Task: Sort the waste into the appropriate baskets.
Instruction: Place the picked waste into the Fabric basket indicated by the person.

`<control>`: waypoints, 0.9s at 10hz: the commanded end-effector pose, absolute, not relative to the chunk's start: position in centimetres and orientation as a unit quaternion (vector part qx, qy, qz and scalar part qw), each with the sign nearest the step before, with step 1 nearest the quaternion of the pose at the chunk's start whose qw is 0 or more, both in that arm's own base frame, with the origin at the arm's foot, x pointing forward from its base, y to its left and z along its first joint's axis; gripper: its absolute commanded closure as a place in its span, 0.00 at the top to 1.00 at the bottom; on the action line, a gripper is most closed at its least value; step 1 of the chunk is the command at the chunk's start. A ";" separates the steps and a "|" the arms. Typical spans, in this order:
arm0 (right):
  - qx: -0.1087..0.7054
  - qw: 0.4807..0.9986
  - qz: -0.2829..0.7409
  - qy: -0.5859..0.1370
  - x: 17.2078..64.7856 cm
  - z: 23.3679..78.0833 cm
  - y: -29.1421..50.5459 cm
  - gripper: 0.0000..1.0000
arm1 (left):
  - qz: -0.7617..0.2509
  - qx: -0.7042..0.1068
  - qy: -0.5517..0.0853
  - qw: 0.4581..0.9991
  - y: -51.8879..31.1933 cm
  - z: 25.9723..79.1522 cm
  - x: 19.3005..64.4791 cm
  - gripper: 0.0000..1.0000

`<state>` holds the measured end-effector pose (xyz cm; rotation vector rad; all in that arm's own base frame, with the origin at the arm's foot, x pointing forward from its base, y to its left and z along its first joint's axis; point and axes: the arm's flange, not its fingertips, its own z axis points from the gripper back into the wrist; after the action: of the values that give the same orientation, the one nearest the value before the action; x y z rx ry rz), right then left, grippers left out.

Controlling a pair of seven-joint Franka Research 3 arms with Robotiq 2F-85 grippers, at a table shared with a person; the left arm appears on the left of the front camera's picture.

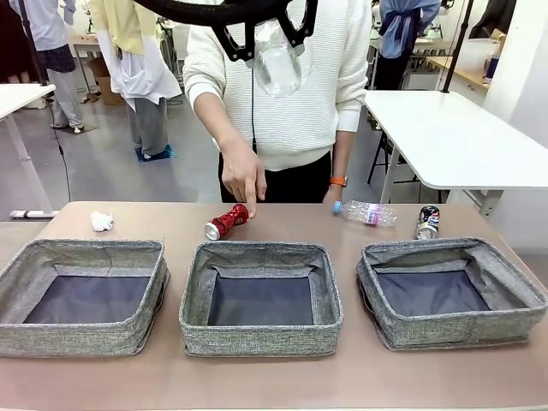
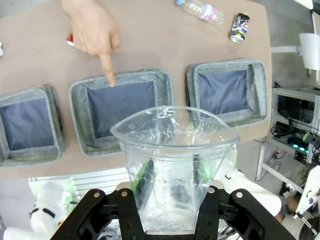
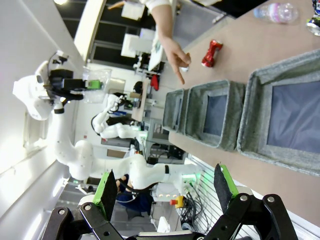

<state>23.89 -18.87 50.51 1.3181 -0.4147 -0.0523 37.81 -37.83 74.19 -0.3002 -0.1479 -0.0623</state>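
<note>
Brown tabletop (image 1: 257, 377) carries the row of bins, and the middle basket (image 1: 260, 338) serves as the landmark. High above it, the left gripper (image 2: 172, 172) is clamped on the clear plastic cup (image 1: 277, 64), its green pads pressing the thin wall inward. The right gripper (image 3: 165, 187) stands spread wide with nothing between its fingers. A person's hand (image 1: 241, 175) points down at the far rim of the middle basket.

Risks, as I judge them:
- Let go from this height, the light cup could drift or bounce off the soft wall and land on the table.
- A descent towards the middle basket could meet the pointing finger at its far rim.
- The squeezed wall could buckle and let the cup slip early.

Counted:
- Three baskets: the middle one, the left basket (image 1: 81, 338) and the right basket (image 1: 454, 330) on either side of it.
- One cup.
- One red soda can (image 1: 226, 222), just beyond the middle basket's far rim.
- One clear bottle (image 1: 366, 212) and one dark crushed can (image 1: 427, 222), beyond it to the right.
- One crumpled white paper wad (image 1: 102, 221), beyond it to the left.
</note>
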 end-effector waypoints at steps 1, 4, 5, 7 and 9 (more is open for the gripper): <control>0.609 0.768 -0.014 -0.199 23.9 50.6 -18.9 1.00 | -0.039 -0.159 -0.076 0.984 -36.9 73.7 37.2 0.41; 0.609 0.768 -0.014 -0.199 23.9 50.6 -18.9 1.00 | 0.003 -0.109 -0.089 0.990 -38.0 68.4 35.5 0.41; 0.609 0.768 -0.014 -0.199 23.9 50.6 -18.9 1.00 | 0.019 -0.101 -0.101 0.990 -38.3 64.8 34.4 0.41; 0.609 0.768 -0.014 -0.199 23.9 50.6 -18.9 1.00 | 0.082 -0.043 -0.129 0.987 -39.1 56.9 34.4 0.41; 0.609 0.768 -0.014 -0.199 23.9 50.6 -18.9 1.00 | 0.063 -0.040 -0.102 0.992 -40.7 51.6 35.0 0.41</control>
<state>23.88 -18.88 50.52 1.3178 -0.4149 -0.0527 34.50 -40.13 52.34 -0.0885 -0.1990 0.1115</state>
